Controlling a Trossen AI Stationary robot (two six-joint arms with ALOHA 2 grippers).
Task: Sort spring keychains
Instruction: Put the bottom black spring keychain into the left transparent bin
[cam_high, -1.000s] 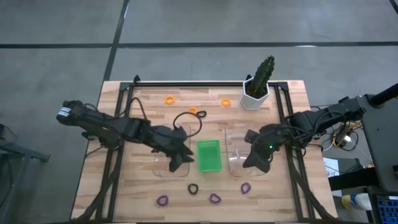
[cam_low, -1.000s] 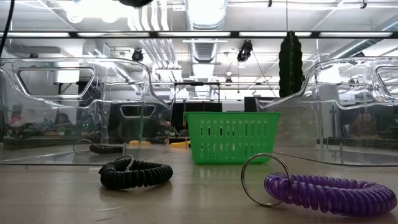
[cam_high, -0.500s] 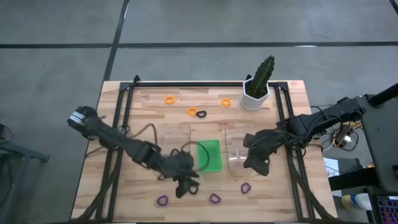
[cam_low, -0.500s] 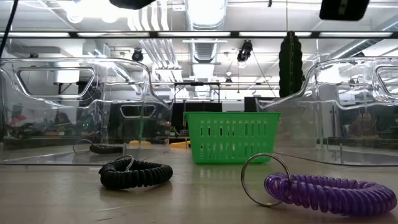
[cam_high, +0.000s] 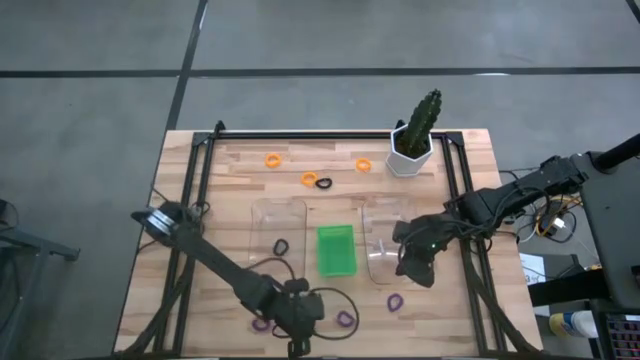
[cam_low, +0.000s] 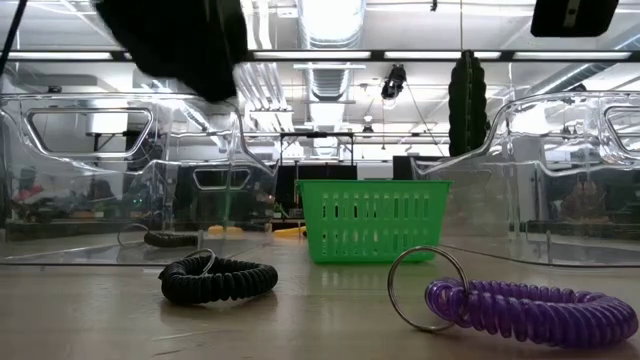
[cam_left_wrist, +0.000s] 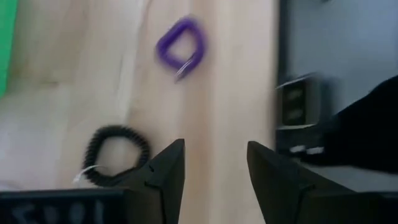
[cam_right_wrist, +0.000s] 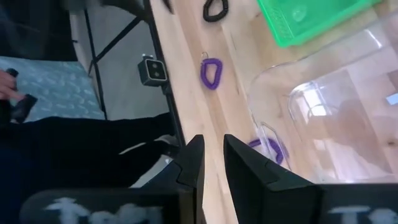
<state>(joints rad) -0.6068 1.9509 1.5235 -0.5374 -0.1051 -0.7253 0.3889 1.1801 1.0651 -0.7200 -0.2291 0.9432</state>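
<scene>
The left hand (cam_high: 300, 322) is seen low over the near edge of the wooden surface (cam_high: 230, 175), with its fingers (cam_left_wrist: 163, 176) partly open and nothing held between them; in its wrist view a black spring keychain (cam_left_wrist: 115, 154) lies just beside one fingertip and a purple one (cam_left_wrist: 181, 48) lies farther off on the bare wood. The right hand (cam_high: 415, 262) is poised above the right clear tray (cam_high: 385, 245), its fingers (cam_right_wrist: 193, 162) drawn almost together, and nothing is seen gripped in them. Between the two clear trays a green tray (cam_high: 336, 250) is placed. A black keychain (cam_high: 280, 246) rests inside the left clear tray (cam_high: 278, 240). Purple keychains (cam_high: 395, 301) are scattered along the near edge, while orange ones (cam_high: 272, 160) are found near the far edge, close to a potted cactus (cam_high: 415, 135).
</scene>
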